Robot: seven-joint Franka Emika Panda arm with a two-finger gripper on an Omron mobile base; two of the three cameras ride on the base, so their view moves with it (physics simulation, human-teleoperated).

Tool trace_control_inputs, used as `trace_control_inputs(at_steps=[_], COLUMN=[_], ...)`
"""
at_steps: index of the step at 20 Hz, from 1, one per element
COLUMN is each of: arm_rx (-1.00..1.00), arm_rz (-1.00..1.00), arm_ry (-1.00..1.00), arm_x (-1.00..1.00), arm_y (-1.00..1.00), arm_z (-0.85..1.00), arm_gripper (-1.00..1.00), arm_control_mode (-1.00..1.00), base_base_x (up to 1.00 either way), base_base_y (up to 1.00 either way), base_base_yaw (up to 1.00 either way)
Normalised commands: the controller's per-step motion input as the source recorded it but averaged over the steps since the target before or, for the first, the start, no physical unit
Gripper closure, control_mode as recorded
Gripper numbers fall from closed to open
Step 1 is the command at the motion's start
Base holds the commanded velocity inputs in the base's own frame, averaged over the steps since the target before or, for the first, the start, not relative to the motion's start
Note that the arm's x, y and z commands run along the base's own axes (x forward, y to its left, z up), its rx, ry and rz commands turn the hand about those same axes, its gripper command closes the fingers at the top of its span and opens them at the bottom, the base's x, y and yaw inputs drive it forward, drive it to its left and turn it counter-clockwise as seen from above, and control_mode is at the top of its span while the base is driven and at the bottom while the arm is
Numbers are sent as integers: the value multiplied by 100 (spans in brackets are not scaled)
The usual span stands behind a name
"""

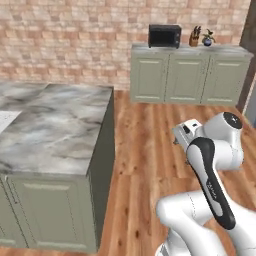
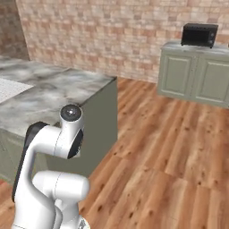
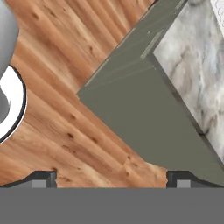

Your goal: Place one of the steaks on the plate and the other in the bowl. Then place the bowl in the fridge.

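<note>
The steaks, the plate, the bowl and the fridge are out of view. My gripper [image 3: 111,179] is open, its two dark fingertips [image 3: 43,178] set wide apart with nothing between them. It looks down at the wooden floor and the grey-green side panel of the island [image 3: 140,109]. The island's marble top [image 3: 197,65] is at the upper right of the hand view. In the left base view my hand [image 1: 187,131] hangs over the floor, to the right of the island's corner. The arm is folded close to the base [image 2: 49,179].
The marble-topped island [image 1: 50,125] [image 2: 49,89] stands to my left, with a white sheet [image 1: 6,120] [image 2: 11,88] at its far edge. Grey-green cabinets [image 1: 185,75] line the brick back wall, carrying a black toaster oven [image 1: 164,36] [image 2: 199,34], a knife block [image 1: 194,37] and a potted plant [image 1: 207,39]. Wooden floor [image 2: 170,147] lies between.
</note>
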Motion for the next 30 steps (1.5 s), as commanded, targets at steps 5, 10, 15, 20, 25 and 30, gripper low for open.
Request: trace_control_inputs(at_steps=[5,10,15,20,25,30], arm_rx=[0,0,0,0,0,0], arm_rz=[0,0,0,0,0,0], arm_ry=[0,0,0,0,0,0], arm_x=[0,0,0,0,0,0], arm_y=[0,0,0,0,0,0], arm_z=[0,0,0,0,0,0], arm_gripper=[-100,-100,-100,-100,-100,-100], arm_control_mode=[100,100,100,100,100,100], base_base_x=[32,31,32,31,42,66], base_base_y=[-39,-39,-39,-30,-22,-30], base_base_yaw=[-35,-35,-38,-41,-42,-38])
